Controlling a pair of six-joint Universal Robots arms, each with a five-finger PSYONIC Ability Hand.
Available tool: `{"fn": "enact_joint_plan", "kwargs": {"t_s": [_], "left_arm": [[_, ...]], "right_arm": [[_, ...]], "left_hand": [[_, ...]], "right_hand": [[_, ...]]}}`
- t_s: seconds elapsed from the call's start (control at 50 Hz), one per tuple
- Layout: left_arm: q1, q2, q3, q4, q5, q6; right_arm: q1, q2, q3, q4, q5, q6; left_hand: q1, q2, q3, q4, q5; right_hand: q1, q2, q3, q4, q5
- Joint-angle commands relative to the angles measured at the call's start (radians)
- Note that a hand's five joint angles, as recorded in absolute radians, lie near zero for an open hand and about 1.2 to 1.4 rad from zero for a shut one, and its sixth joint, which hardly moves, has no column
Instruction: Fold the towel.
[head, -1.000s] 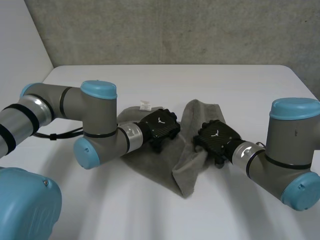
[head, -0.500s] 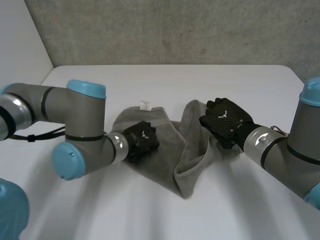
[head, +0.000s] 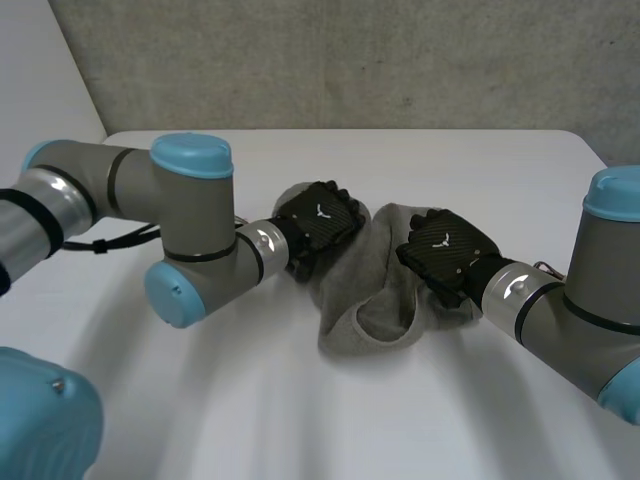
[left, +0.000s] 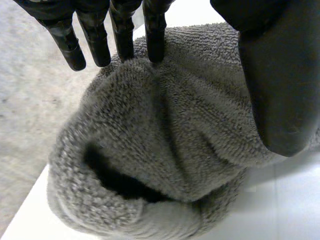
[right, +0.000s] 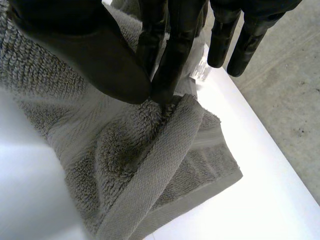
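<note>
Right hand (right: 95, 55) pinches towel (right: 150, 165) edge; left hand (left: 280, 75) seemingly too.

White table (head: 450, 170) set before a grey concrete wall (head: 350, 60) | one grey towel (head: 385, 268) lies bunched near the table's middle, its near edge rolled into an open loop | small white label (right: 201, 70) at the towel's edge

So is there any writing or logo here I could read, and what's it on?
No readable words anywhere.
White tag on the towel: any print is too small to read.
Backs of the left hand and the right hand: one small white tick-like mark each, not letters.
</note>
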Motion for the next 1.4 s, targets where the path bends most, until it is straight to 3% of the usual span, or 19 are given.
{"fn": "enact_joint_plan", "kwargs": {"t_s": [0.02,0.14,0.28,0.44,0.5,0.66,0.86,1.04,1.08,1.1,1.14,1.16,1.18,1.32,1.4], "left_arm": [[-0.001,-0.035,0.076,-0.091,0.014,0.011],[0.002,0.033,-0.019,-0.1,0.013,0.036],[0.022,0.149,-0.207,-0.1,-0.001,0.108],[0.102,0.296,-0.308,-0.09,0.007,0.096],[0.105,0.304,-0.297,-0.07,0.007,0.073],[0.103,0.293,-0.288,0.171,0.002,-0.103],[0.09,0.137,-0.227,0.203,0.0,-0.111],[0.088,0.017,-0.17,0.2,-0.003,-0.111],[0.082,0.009,-0.17,0.202,-0.004,-0.11],[0.082,0.009,-0.17,0.202,-0.004,-0.11],[0.076,0.015,-0.179,0.2,-0.021,-0.11],[0.076,0.015,-0.179,0.2,-0.021,-0.11],[0.073,0.026,-0.19,0.2,-0.038,-0.108],[0.057,0.26,-0.385,0.183,-0.182,-0.107],[0.056,0.367,-0.506,0.165,-0.214,-0.108]], "right_arm": [[-0.001,0.014,0.0,0.0,-0.002,-0.001],[-0.002,0.029,-0.002,0.0,-0.006,-0.001],[-0.002,0.037,-0.003,0.0,-0.005,-0.003],[0.006,0.035,-0.002,0.0,-0.003,-0.003],[0.008,0.037,-0.002,0.0,-0.003,-0.003],[0.009,0.04,0.001,0.0,-0.002,-0.003],[0.006,0.043,0.001,0.0,-0.005,-0.004],[0.002,0.051,0.0,0.0,-0.006,-0.004],[0.002,0.058,0.0,0.0,-0.005,-0.004],[0.002,0.058,0.0,0.0,-0.005,-0.004],[0.003,0.06,0.0,0.0,-0.003,-0.004],[0.003,0.06,0.0,0.0,-0.003,-0.004],[0.003,0.06,-0.002,0.0,-0.003,-0.004],[0.005,0.06,-0.003,0.0,0.0,-0.001],[0.008,0.058,-0.002,0.002,0.0,0.0]], "left_hand": [[-0.065,-0.055,-0.048,-0.054,-0.045],[0.05,0.059,-0.048,-0.054,0.07],[0.029,0.039,-0.048,-0.054,0.049],[0.035,0.045,-0.048,-0.054,0.055],[0.032,0.042,-0.048,-0.054,0.052],[0.012,0.022,-0.048,-0.054,0.032],[0.035,0.045,-0.048,-0.054,0.055],[0.408,0.418,-0.048,-0.054,0.428],[0.642,0.651,-0.048,-0.054,0.662],[0.643,0.653,-0.048,-0.054,0.663],[0.985,0.995,-0.048,-0.054,1.005],[0.986,0.996,-0.048,-0.054,1.006],[1.129,1.139,-0.048,-0.054,1.149],[1.15,1.16,-0.048,-0.054,1.17],[1.15,1.16,-0.048,-0.054,1.17]], "right_hand": [[0.032,0.021,-0.045,-0.075,-0.013],[0.041,0.03,-0.045,-0.075,-0.004],[0.038,0.027,-0.045,-0.075,-0.007],[0.032,0.021,-0.045,-0.075,-0.013],[0.032,0.021,-0.045,-0.075,-0.013],[0.017,0.006,-0.045,-0.075,-0.028],[0.009,-0.003,-0.045,-0.075,-0.037],[0.006,-0.005,-0.045,-0.075,-0.04],[0.003,-0.008,-0.045,-0.075,-0.043],[0.003,-0.008,-0.045,-0.075,-0.043],[0.006,-0.005,-0.045,-0.075,-0.04],[0.006,-0.005,-0.045,-0.075,-0.04],[0.006,-0.005,-0.045,-0.075,-0.04],[0.009,-0.003,-0.045,-0.075,-0.037],[0.012,0.0,-0.045,-0.075,-0.034]]}}
